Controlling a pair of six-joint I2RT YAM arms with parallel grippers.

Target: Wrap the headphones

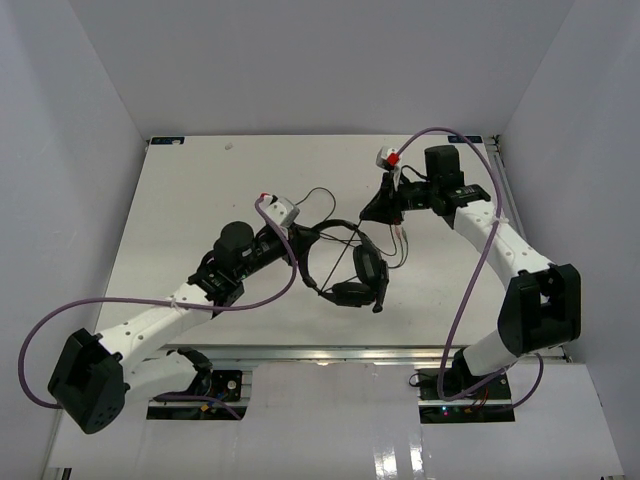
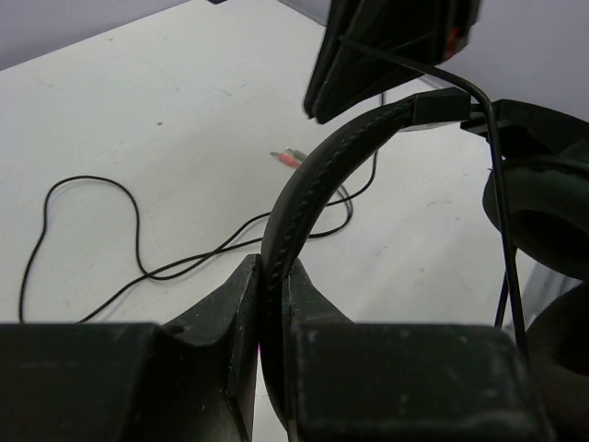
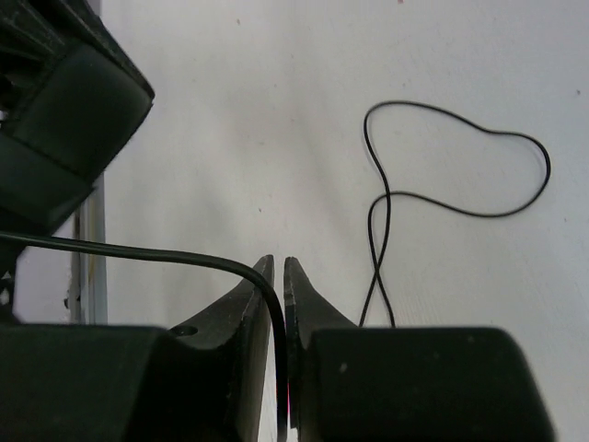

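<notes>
While the headphones (image 1: pixel 367 268) sit roughly mid-worktop, they are held by the headband (image 2: pixel 308 189), and both earcups (image 1: pixel 350 293) lie on the side toward the arm bases. I cannot tell whether the earcups rest on the surface or hang just above it. The left hand (image 2: pixel 271 272) is clamped on the headband, its fingers pinching the padded strip from both sides. Just beyond the headphones, on their far right, the right hand (image 3: pixel 279 272) is closed on the thin cable (image 3: pixel 460 166), which passes between its fingertips.

One strand runs taut from that hand down past the headband toward the earcups. The rest of the cable lies slack in loops on the worktop (image 1: pixel 200 200) beyond the headphones, and the pink and green plugs (image 2: pixel 293 158) lie free among it. No finished turn around the headband shows. I judge the wrapping barely begun: both grips are set, and all the winding and the securing of the plug end remain.

Bare white surface spreads beyond and to the left of the headphones. The near edge is the closest edge to the earcups, and the side walls (image 1: pixel 90 150) stand well apart. The right hand looks to have room to circle the headband, though the slack loops could snag on the left hand.
</notes>
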